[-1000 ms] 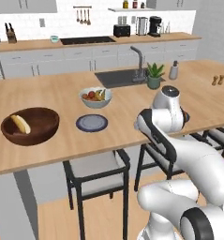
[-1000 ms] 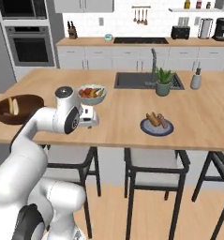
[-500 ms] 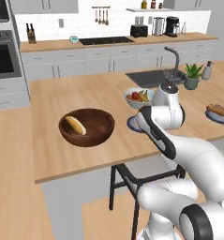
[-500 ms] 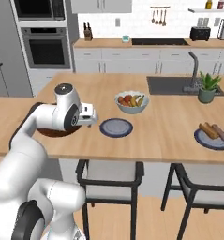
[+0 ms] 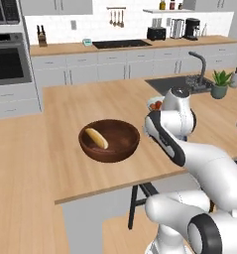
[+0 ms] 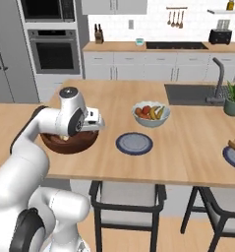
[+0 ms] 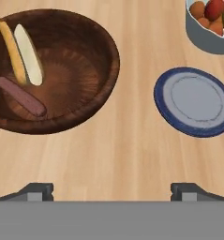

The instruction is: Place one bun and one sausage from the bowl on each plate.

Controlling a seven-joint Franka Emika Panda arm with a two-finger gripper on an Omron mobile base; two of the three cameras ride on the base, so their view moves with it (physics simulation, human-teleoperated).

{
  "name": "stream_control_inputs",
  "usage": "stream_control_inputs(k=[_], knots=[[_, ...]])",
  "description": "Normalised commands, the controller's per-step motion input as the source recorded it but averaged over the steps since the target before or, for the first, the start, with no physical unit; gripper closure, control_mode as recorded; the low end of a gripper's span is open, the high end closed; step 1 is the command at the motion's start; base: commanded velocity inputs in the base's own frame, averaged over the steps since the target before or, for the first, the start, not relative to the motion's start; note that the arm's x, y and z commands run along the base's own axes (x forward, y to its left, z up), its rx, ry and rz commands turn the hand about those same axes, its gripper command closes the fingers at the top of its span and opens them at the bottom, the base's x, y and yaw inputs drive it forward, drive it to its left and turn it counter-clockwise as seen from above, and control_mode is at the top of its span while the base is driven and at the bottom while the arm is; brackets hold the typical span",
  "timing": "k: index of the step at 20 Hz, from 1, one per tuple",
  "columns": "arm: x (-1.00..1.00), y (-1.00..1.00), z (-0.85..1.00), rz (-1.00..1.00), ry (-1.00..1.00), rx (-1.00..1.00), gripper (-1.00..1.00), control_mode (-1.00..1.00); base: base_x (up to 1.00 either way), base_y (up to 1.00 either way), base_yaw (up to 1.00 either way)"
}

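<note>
Seen from the camera on the hand, looking down on a pale wooden bench point(image 7: 132, 150). At the upper left sits the wooden bowl point(image 7: 85, 101), dark reddish-brown and deep. Inside it, toward its left side, lie a split bun point(image 7: 22, 54), pale and long, and below it a reddish sausage point(image 7: 20, 96). The bun's long axis runs nearly up and down this view, leaning slightly; the sausage lies slantwise, its upper end to the left and its lower end to the right. To the right of the bowl, apart from it, lies an empty blue-rimmed plate point(image 7: 194, 101). Above the plate, at the top right corner, is a pale bowl of fruit point(image 7: 207, 26).

The pincer point(image 7: 112, 192) is released, its two dark tips spread wide at the bottom of the view, holding nothing. It hangs over bare bench between bowl and plate. Both bun and sausage lie up and to the left of it, so the coming reach likely has to swing that way and drop inside the bowl's rim.
</note>
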Motion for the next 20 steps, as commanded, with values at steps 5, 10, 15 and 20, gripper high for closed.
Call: stream_control_inputs(k=[5,10,15,20], knots=[[0.0,0.0,0.0,0.0,0.0,0.0,-1.0,1.0,0.52,0.29,0.1],[0.0,0.0,0.0,0.0,0.0,0.0,-1.0,1.0,1.0,0.32,-0.02],[1.0,0.96,0.0,-0.01,0.11,0.03,-1.0,-1.0,0.0,0.0,0.0],[0.92,0.67,-0.17,-0.04,0.3,0.2,-1.0,-1.0,0.0,0.0,0.0]])
